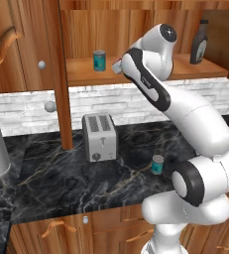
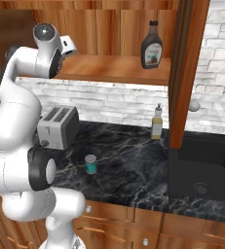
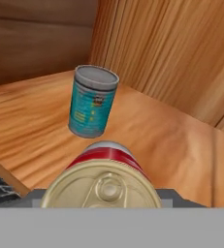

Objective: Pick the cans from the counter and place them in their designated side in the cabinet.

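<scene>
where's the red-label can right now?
The red-label can sits at the bottom of the hand view, close to the camera over the cabinet shelf, just short of the teal can standing there. In the left base view it peeks out beside the arm.

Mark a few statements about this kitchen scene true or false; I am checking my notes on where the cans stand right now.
1. A teal can stands upright on the cabinet shelf. True.
2. The pincer holds a red can close to that shelf. True.
3. The toaster sits on the shelf. False: the toaster stands on the counter.
4. No can is on the counter. False: a second teal can stands there, to the right of the toaster.
5. The dark bottle lies on its side. False: the dark bottle stands upright on the shelf.
</scene>
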